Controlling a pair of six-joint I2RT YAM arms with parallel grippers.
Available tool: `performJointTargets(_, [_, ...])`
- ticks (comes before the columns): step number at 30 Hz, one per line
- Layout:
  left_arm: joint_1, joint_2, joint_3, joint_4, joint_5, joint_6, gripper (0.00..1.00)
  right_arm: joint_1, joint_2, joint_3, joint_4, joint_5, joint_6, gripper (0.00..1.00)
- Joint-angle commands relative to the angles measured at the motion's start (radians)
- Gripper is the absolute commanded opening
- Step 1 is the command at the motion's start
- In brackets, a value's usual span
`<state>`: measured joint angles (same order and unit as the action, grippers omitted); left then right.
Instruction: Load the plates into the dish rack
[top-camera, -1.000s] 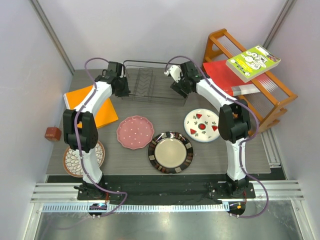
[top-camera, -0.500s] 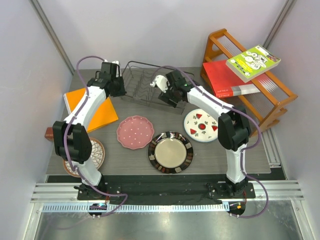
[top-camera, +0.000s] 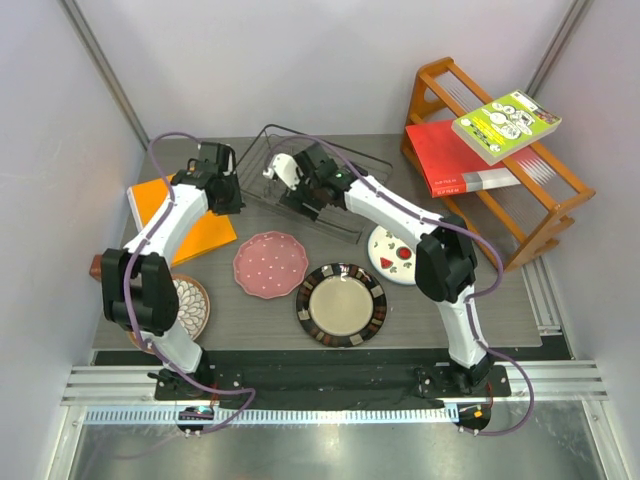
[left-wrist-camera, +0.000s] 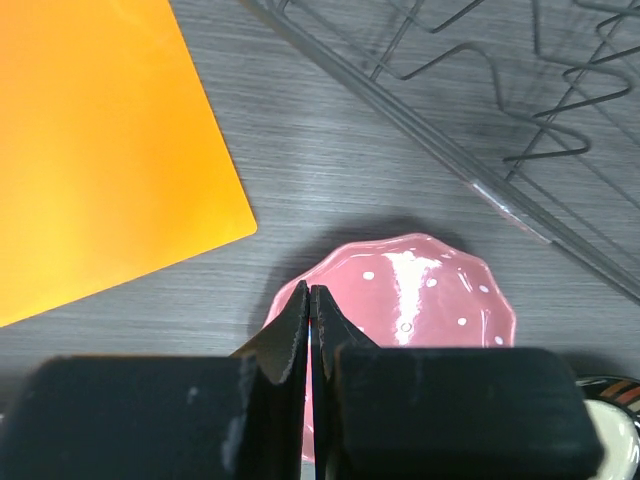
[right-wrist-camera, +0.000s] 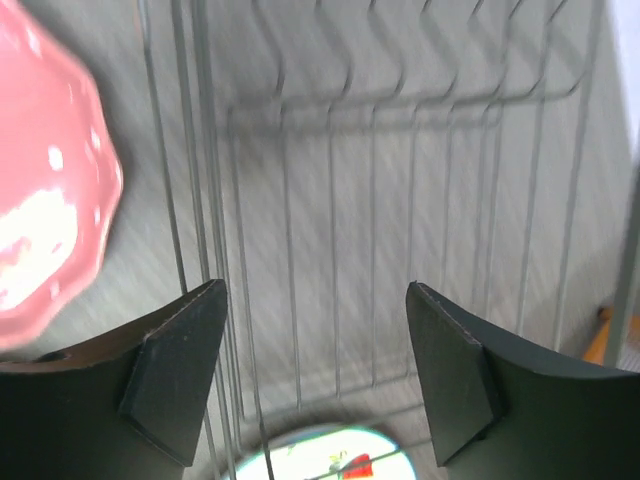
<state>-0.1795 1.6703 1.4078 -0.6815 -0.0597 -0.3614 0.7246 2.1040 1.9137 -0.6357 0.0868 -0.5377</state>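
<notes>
No plate is loaded yet. Your right jaws hang wide open and empty over the dish rack (right-wrist-camera: 330, 150). Your left jaws are shut and empty above the table behind the pink plate (top-camera: 270, 264); they likely need opening to take its rim.

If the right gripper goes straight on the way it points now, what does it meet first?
Most likely the wires of the dish rack. The right gripper, jaws open, points straight at them in its wrist view. The depth is unclear.
</notes>
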Motion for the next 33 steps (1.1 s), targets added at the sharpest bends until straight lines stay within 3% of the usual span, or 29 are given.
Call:
performJointTargets(1, [0.008,0.012,0.006,0.008,-0.022,-0.011,0.0,-0.013,0.033,0.14,0.075,0.077,0.027,0.8])
performJointTargets(7, [0.009,0.146,0.118,-0.009,-0.02,-0.002,0.0,-0.193,0.168,0.422,0.097,0.073,0.019,0.85])
performJointTargets(11, [0.009,0.195,0.172,0.003,-0.034,0.006,0.0,-0.278,0.218,0.49,0.073,-0.059,-0.041,0.88])
performJointTargets(12, [0.009,0.207,0.175,0.008,-0.014,0.013,0.05,-0.296,0.218,0.487,0.073,-0.111,-0.05,0.88])
performJointTargets(15, [0.008,0.215,0.172,0.02,-0.008,0.007,0.45,-0.353,0.238,0.489,0.068,-0.237,-0.056,0.89])
performJointTargets(16, [0.008,0.215,0.166,0.025,-0.005,0.007,0.49,-0.363,0.246,0.499,0.068,-0.252,-0.061,0.9])
performJointTargets(20, [0.008,0.213,0.143,0.031,0.0,0.018,0.48,-0.408,0.284,0.542,0.056,-0.283,-0.053,0.92])
performJointTargets(24, [0.008,0.244,0.158,0.045,0.0,0.033,0.41,-0.415,0.307,0.532,0.059,-0.243,-0.067,0.89])
performJointTargets(33, [0.008,0.385,0.324,0.036,0.001,0.064,0.34,-0.422,0.306,0.453,0.131,-0.151,-0.091,0.88])
